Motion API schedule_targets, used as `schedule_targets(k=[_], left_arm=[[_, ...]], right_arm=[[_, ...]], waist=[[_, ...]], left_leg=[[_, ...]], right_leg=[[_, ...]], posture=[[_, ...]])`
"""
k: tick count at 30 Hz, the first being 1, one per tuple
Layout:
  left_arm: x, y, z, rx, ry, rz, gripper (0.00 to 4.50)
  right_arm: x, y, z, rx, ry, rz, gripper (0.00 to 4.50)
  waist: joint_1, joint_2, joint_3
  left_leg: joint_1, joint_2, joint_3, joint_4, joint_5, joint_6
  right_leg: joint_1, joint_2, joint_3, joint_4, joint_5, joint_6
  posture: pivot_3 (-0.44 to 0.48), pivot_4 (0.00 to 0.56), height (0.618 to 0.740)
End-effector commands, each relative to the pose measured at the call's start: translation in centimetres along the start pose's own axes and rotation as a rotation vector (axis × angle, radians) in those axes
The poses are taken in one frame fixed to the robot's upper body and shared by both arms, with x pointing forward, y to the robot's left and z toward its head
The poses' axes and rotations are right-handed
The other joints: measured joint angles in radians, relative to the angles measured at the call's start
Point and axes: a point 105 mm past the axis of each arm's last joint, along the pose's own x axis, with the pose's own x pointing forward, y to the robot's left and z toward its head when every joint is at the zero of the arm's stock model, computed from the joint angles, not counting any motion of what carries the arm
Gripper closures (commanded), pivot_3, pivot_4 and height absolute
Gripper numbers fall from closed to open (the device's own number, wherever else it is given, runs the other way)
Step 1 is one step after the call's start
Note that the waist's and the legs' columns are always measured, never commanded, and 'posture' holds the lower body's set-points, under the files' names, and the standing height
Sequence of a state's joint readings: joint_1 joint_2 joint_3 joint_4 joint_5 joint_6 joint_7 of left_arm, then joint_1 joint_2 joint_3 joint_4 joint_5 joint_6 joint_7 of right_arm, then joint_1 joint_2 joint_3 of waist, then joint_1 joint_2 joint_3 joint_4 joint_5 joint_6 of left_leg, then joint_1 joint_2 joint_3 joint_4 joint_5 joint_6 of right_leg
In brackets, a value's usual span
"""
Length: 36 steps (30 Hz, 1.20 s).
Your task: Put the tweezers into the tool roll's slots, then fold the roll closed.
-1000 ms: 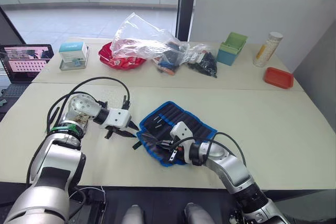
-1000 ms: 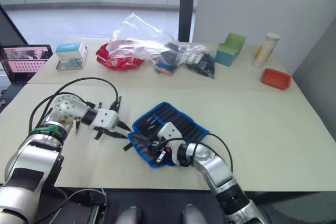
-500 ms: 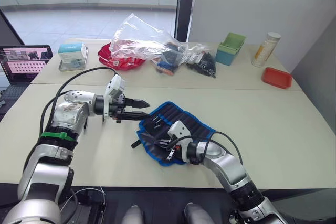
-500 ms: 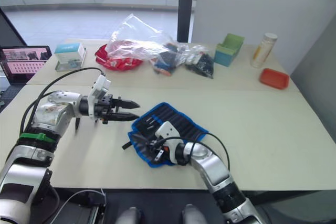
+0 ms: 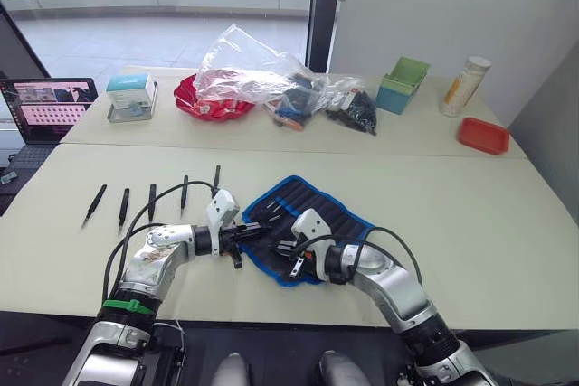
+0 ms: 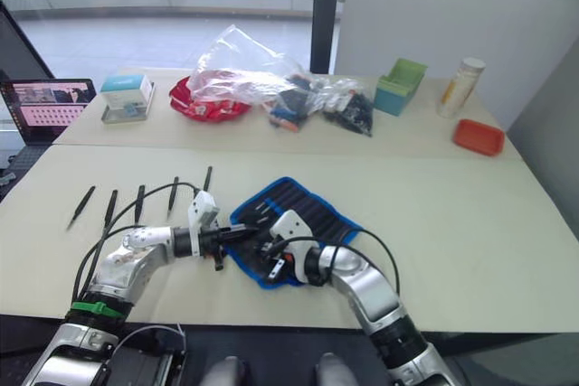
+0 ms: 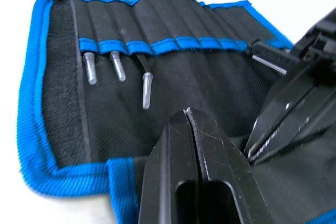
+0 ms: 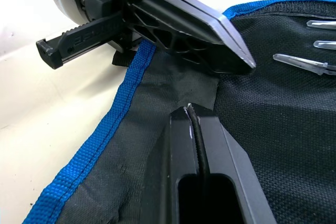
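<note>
Left gripper [image 5: 256, 230] fingers pressed together, empty, over woven black tool roll [image 5: 318, 210]; right gripper [image 5: 288, 248] clamped shut on roll fabric. Five slim tweezers [image 5: 152, 201] lay on table [image 5: 470, 205].

five tweezers [image 5: 151, 200] lie in a row left of the tool roll [image 5: 308, 223]; clear bag [image 5: 244, 65] sits behind.

Five slim black tweezers [image 5: 152, 201] lie in a row on the table, left of the open blue-edged tool roll [image 5: 312, 214], whose slots [image 7: 157, 45] face up.
</note>
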<state>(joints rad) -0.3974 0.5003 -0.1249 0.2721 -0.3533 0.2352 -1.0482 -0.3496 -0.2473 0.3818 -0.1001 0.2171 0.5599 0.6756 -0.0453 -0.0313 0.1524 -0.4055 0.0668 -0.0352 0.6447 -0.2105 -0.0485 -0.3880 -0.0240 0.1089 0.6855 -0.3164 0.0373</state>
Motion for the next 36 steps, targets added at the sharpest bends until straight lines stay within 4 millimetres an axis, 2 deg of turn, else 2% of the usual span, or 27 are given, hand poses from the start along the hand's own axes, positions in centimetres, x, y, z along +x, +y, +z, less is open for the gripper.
schedule_targets(k=[1, 6, 8, 13, 16, 19, 23, 27, 32, 36], left_arm=[[-0.2, -0.2, -2.6, -0.015, 0.078, 0.014, 4.47], [-0.2, 0.3, -3.6, -0.033, 0.081, 0.033, 4.47], [-0.1, 0.0, -3.9, -0.031, 0.088, 0.024, 4.47], [0.2, 0.0, -3.8, -0.030, 0.076, 0.025, 4.47], [0.2, 0.2, -3.6, -0.022, 0.071, 0.031, 4.47], [0.1, 0.3, -3.4, -0.015, 0.066, 0.030, 4.47], [0.0, 0.2, -3.4, -0.013, 0.069, 0.022, 4.47], [0.0, 0.1, -3.6, -0.001, 0.084, 0.008, 4.47], [0.1, 0.4, -3.4, 0.001, 0.082, 0.010, 4.47], [0.1, 0.5, -3.4, -0.009, 0.077, 0.003, 4.47]], right_arm=[[0.0, -0.1, 0.8, 0.003, -0.005, 0.003, 4.50], [0.5, -0.3, 3.2, -0.011, -0.072, 0.008, 4.50], [1.1, -0.3, 3.2, -0.013, -0.061, 0.020, 4.50], [1.7, -0.2, 1.0, 0.001, 0.015, 0.040, 4.50], [1.1, -0.3, -1.4, 0.026, 0.080, 0.034, 4.50], [0.2, -0.2, -2.6, 0.047, 0.102, 0.042, 4.50], [-1.2, 1.2, -3.0, 0.084, 0.084, 0.095, 4.50], [-2.8, 2.5, -4.2, 0.107, 0.123, 0.126, 4.50], [-4.6, 3.3, -5.5, 0.159, 0.178, 0.147, 4.50], [-5.2, 3.8, -6.1, 0.184, 0.211, 0.157, 4.50]], waist=[[0.000, 0.000, 0.000], [0.002, 0.001, 0.000], [0.002, 0.001, -0.001], [0.002, 0.005, -0.003], [0.003, 0.008, -0.006], [0.004, 0.012, -0.013], [0.004, 0.011, -0.015], [0.003, 0.011, -0.015], [0.004, 0.011, -0.016], [0.008, 0.010, -0.017]], left_leg=[[0.000, 0.000, 0.000, 0.000, 0.000, 0.000], [0.000, 0.000, 0.000, 0.000, 0.000, 0.000], [0.000, 0.000, 0.000, 0.000, 0.000, 0.000], [0.001, 0.000, 0.000, 0.000, 0.000, 0.000], [0.001, -0.001, 0.000, 0.000, 0.000, 0.000], [0.001, -0.001, 0.000, -0.001, 0.000, 0.000], [0.001, -0.001, 0.000, -0.001, 0.000, 0.000], [0.001, -0.001, 0.000, -0.002, 0.000, 0.000], [0.001, -0.002, 0.000, -0.002, 0.000, 0.000], [0.001, -0.002, 0.000, -0.002, 0.000, 0.000]], right_leg=[[0.000, 0.000, 0.000, 0.000, 0.000, 0.000], [0.000, 0.000, 0.000, -0.001, 0.000, 0.000], [0.000, 0.000, 0.000, -0.001, 0.000, 0.000], [0.001, 0.000, 0.000, -0.001, 0.000, 0.000], [0.001, 0.000, 0.000, -0.001, 0.000, 0.000], [0.002, -0.001, 0.000, -0.003, 0.000, 0.000], [0.003, -0.001, 0.000, -0.004, 0.000, 0.000], [0.003, 0.000, 0.001, -0.004, 0.000, 0.000], [0.004, 0.000, 0.001, -0.005, -0.001, 0.001], [0.004, 0.000, 0.001, -0.006, -0.001, 0.001]], posture=[[0.000, 0.150, 0.723], [0.000, 0.150, 0.723], [0.000, 0.150, 0.723], [0.000, 0.150, 0.723], [0.000, 0.150, 0.723], [0.000, 0.150, 0.723], [0.000, 0.150, 0.723], [0.000, 0.150, 0.723], [0.000, 0.150, 0.723], [0.000, 0.150, 0.723]])
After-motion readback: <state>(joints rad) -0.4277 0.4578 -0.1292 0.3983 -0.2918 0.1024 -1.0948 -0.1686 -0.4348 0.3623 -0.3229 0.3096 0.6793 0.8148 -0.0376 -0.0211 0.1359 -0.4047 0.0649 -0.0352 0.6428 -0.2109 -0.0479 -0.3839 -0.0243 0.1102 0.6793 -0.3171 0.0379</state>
